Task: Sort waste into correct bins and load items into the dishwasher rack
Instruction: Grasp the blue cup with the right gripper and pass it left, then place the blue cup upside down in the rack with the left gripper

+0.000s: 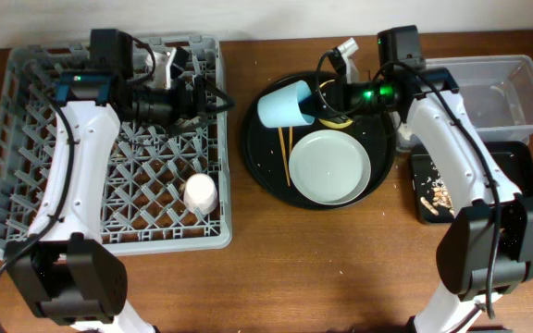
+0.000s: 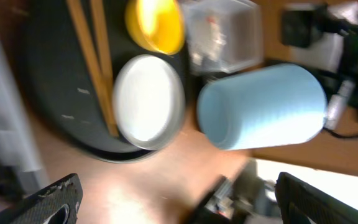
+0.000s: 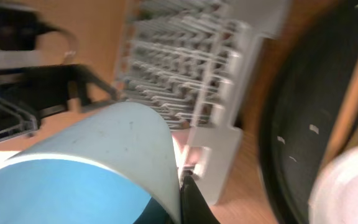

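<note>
Light blue cup [image 1: 283, 104]: tipped on its side over the upper left of the round black tray [image 1: 265, 162], at the very tip of the right gripper [image 1: 317, 102]; whether it is clear of the tray cannot be told.
Right gripper: pressed together on the cup's wall. In the right wrist view a dark finger [image 3: 196, 202] lies against the rim.
Right arm: rises from the lower right of the overhead view, bends at the top centre-right, then reaches left across the tray.
Left gripper [image 1: 218, 98]: spread wide and holding nothing, at the upper right edge of the dishwasher rack [image 1: 26, 185], just left of the cup and apart from it.
Left arm: rises from the lower left, bends over the rack's upper left, then points right toward the tray.
Pink-white cup [image 1: 200, 192]: in the rack, lower right part.
Plate [image 1: 329, 166]: on the round tray, lower right of the cup.
Chopsticks [image 1: 285, 153]: on the tray, left of the plate.
Yellow bowl [image 2: 155, 25]: beside the plate, clear in the left wrist view.
Clear tub [image 1: 498, 92]: upper right.
Black rectangular tray [image 1: 516, 171]: below the tub, holding food scraps [image 1: 438, 194].
</note>
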### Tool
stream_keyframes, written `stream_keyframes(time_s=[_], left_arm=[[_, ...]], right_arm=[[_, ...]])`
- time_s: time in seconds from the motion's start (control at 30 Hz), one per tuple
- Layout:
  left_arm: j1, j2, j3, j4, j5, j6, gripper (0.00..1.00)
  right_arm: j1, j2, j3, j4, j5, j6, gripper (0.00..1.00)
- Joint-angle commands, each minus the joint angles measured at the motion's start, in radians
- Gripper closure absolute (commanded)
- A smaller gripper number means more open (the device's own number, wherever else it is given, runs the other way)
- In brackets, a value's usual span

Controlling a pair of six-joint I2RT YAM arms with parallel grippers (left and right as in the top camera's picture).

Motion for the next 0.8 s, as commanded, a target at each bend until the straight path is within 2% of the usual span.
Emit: stream_keyframes(time_s=[0.0, 0.07, 0.17, 0.4, 0.53, 0.7, 0.77], left_arm=[[0.001, -0.018, -0.11, 0.055, 0.303, 0.049, 0.01], [0.002, -0.018, -0.169, 0.088, 0.364, 0.049, 0.01], [0.002, -0.018, -0.249, 0.174, 0.532, 0.049, 0.01], [0.001, -0.018, -0.263, 0.188, 0.612, 0.048, 0.01], [0.001, -0.018, -0.263, 0.187, 0.612, 0.049, 0.01], [0.001, -0.018, -0.263, 0.187, 0.612, 0.049, 0.11], [0.001, -0.018, -0.263, 0.187, 0.612, 0.049, 0.23]], right_arm=[[0.025, 0.0, -0.025, 0.048, -0.173, -0.04, 0.96], [0.036, 0.0, -0.025, 0.062, -0.176, -0.04, 0.96], [0.072, 0.0, -0.025, 0.075, -0.176, -0.039, 0.96], [0.156, 0.018, -0.025, 0.137, -0.156, -0.003, 0.96], [0.204, 0.026, -0.025, 0.23, -0.101, 0.082, 0.96], [0.219, 0.026, -0.025, 0.267, -0.04, 0.119, 0.96], [0.219, 0.026, -0.025, 0.27, -0.024, 0.119, 0.96]])
